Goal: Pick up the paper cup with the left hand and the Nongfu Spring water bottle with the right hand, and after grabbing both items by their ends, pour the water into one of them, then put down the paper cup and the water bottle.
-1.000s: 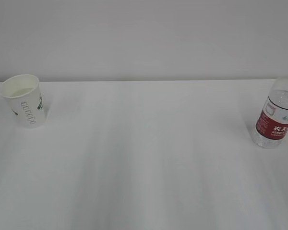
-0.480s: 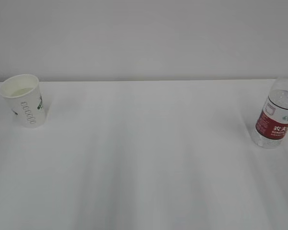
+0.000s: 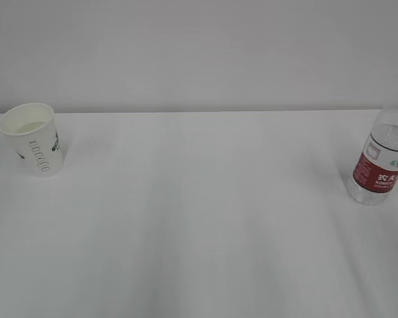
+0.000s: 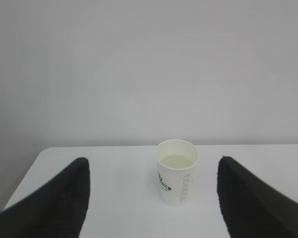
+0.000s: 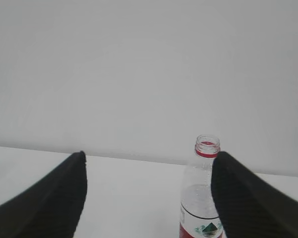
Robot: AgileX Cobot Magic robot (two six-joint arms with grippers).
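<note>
Neither arm shows up in the exterior view at all, so the wrist cameras are all you get for the grippers, and even there only the inner edges of the black fingers poke up from the bottom corners. The clear ribbed plastic bottle with the red-and-white label [image 3: 381,156] is cut off by the right edge of the exterior view, top clipped; in the right wrist view [image 5: 202,198] its lower half runs out of frame and part of it sits behind the right-side finger. No cap on it there, just the open mouth and red neck ring.

The white tapered paper cup with the green logo [image 3: 33,138] stands upright far left on the white table [image 3: 199,218], well apart from the bottle, with pale liquid [image 4: 176,160] inside.

The black two-fingered left gripper [image 4: 154,198] has its fingers spread wide and holds nothing; the cup [image 4: 177,171] stands ahead of it, between the fingers but clear of both. The matching right gripper [image 5: 149,198] is also wide open and empty, with the bottle ahead, close beside its right-side finger.
</note>
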